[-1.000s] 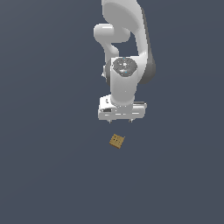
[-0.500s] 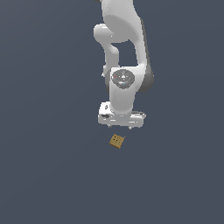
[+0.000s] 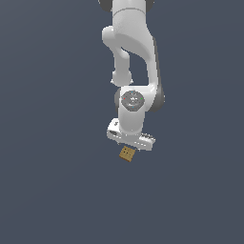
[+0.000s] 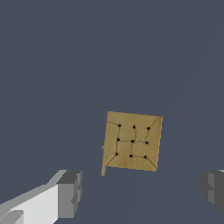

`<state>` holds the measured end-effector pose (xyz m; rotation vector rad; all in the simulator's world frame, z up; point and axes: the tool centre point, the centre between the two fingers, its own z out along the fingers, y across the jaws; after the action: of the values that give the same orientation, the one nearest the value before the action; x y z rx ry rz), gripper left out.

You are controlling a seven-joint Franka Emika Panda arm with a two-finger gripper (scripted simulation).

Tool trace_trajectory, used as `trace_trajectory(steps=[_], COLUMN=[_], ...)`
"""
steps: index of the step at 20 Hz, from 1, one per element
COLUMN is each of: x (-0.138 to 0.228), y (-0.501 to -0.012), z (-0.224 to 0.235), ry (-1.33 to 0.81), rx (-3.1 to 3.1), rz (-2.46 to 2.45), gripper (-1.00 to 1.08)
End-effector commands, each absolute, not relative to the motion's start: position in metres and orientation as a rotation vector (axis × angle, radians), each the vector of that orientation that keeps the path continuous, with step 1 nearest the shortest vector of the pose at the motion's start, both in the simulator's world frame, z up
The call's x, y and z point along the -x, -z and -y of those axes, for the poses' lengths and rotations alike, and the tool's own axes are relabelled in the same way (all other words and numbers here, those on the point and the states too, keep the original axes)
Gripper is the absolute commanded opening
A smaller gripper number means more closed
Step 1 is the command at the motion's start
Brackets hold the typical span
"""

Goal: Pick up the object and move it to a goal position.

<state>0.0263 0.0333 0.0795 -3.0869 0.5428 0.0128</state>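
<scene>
The object, a small tan-brown cube [image 3: 127, 153] with dark dots on its face, lies on the dark grey floor just below the white gripper [image 3: 129, 143] in the exterior view. The hand hides its fingers there. In the wrist view the cube [image 4: 132, 141] shows its dotted top face. The gripper [image 4: 142, 192] is open, its two grey fingertips [image 4: 70, 194] spread far wider than the cube. The cube lies ahead of the gap between them, not between the pads. Nothing is held.
The white arm [image 3: 133, 57] reaches down from the top of the exterior view. A plain dark grey floor [image 3: 47, 190] surrounds the cube. No goal marker shows.
The gripper has come down and moved toward the cube, so its hand now sits right over the cube's upper edge. The cube has not moved.
</scene>
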Motion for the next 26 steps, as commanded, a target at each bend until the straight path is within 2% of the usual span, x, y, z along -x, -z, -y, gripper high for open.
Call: trace_trajectory(steps=[1, 15, 26], x=[-0.029, -0.032, -0.031], y=[-0.072, -0.056, -0.012], z=[-0.032, -0.031, -0.03], ry=[-0.007, -0.001, 0.0], rx=[3.078, 3.065, 3.064], rz=[-0.606, -0.689, -0.695], gripper=[1.0, 1.0, 1.0])
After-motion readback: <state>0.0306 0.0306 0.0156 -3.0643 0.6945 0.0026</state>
